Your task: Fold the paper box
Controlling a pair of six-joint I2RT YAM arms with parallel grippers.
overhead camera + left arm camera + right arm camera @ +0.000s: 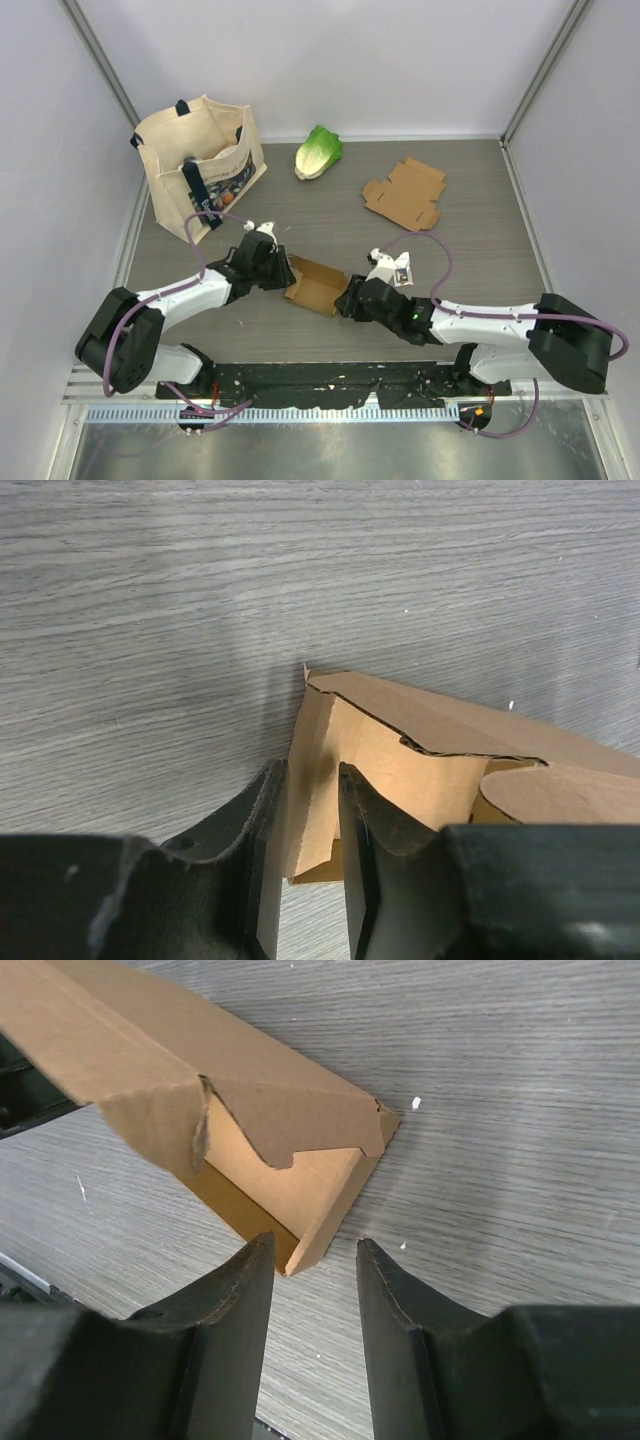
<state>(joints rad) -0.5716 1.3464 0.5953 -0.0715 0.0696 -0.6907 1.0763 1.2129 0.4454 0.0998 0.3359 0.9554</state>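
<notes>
The paper box [316,284] is lying half-folded on the table [480,250] between the two arms, with bare wood grain running out from it on every side. The left gripper [283,272] is sitting at the box's left end. Its wrist view is showing the jaws standing narrow on either side of an upright side wall, whose stepped top edge is running off to the right. Whether the pads are pressing the card, I cannot tell. The right gripper [347,297] is lying at the box's near right corner. Its jaws are standing partly open and holding nothing, and the corner's point is resting on the wood just ahead of them. Only this wrist view is showing a notched flap hanging under a raised top panel, with a shadowed hollow beneath. Only the overhead view is showing what is lying beyond the box: a tote bag [200,160] to the far left, a lettuce [318,150] straight beyond, and a flat cardboard blank [405,193] to the far right, all well apart from it.
</notes>
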